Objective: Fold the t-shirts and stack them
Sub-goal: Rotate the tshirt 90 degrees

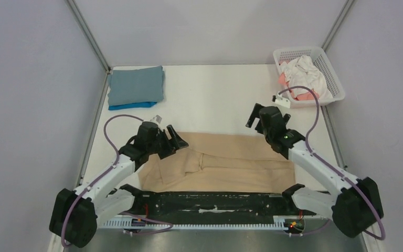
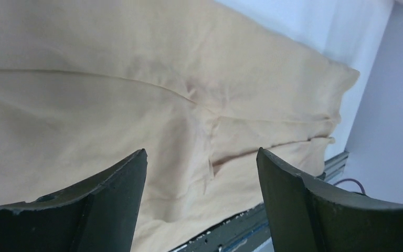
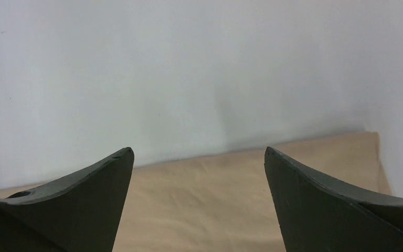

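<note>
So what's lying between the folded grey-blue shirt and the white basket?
Only bare table lies between the grey-blue shirt and the basket, shown in the top view.

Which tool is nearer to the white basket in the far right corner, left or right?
Right. The right tool hangs left of the white basket, on its near side. The left tool is over the left end of the tan trousers, far on the other side.
</note>
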Controlling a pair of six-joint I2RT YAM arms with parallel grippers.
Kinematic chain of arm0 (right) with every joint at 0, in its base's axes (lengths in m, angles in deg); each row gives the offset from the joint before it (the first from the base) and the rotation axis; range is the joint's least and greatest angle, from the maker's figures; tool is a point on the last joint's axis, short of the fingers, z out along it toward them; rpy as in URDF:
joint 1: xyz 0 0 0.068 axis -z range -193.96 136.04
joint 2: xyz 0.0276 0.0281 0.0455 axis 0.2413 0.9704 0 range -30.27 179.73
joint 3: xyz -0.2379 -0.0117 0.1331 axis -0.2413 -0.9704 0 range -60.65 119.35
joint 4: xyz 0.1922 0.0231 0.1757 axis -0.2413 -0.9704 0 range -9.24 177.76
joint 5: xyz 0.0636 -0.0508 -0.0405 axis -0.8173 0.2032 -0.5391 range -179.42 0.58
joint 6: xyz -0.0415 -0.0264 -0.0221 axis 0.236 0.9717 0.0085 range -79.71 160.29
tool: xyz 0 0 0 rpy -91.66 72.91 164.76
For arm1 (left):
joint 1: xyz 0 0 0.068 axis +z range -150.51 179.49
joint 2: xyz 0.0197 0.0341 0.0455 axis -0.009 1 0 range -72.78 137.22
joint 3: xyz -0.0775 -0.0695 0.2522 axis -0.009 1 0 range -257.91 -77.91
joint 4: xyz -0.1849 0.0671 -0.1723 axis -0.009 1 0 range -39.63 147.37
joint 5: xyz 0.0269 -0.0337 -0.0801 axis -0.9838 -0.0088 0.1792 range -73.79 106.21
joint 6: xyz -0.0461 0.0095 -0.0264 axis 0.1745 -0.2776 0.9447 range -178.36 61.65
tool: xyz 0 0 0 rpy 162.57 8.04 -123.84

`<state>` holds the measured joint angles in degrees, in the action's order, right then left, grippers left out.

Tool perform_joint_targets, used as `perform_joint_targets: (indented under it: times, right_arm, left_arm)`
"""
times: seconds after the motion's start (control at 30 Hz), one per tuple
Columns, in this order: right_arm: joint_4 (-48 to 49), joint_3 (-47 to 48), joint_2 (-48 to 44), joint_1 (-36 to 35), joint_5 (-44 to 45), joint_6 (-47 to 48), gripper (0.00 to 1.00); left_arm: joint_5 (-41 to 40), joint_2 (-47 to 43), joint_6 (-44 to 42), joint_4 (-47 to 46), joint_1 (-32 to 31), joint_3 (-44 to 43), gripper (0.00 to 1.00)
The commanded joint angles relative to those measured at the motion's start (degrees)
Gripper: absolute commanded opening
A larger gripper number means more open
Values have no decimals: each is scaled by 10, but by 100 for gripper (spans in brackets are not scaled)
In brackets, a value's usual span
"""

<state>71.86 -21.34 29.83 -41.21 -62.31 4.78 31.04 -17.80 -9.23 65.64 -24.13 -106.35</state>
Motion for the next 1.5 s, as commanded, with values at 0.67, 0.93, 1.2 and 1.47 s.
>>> perform_joint_targets:
  times: [0.67, 0.93, 1.2, 1.47]
  right_arm:
    - [225, -163, 94, -2, -117, 100, 98]
    - [247, -152, 154, -3, -227, 84, 98]
    - [216, -151, 103, -38, -94, 204, 98]
    - [195, -35, 53, -41, -364, 625, 98]
  left_arm:
    - [10, 543, 99, -276, 0, -148, 85]
    - [41, 622, 53, -94, 6, -344, 86]
    - [64, 612, 6, -43, 7, -422, 87]
    - [-99, 310, -64, 21, 4, -337, 87]
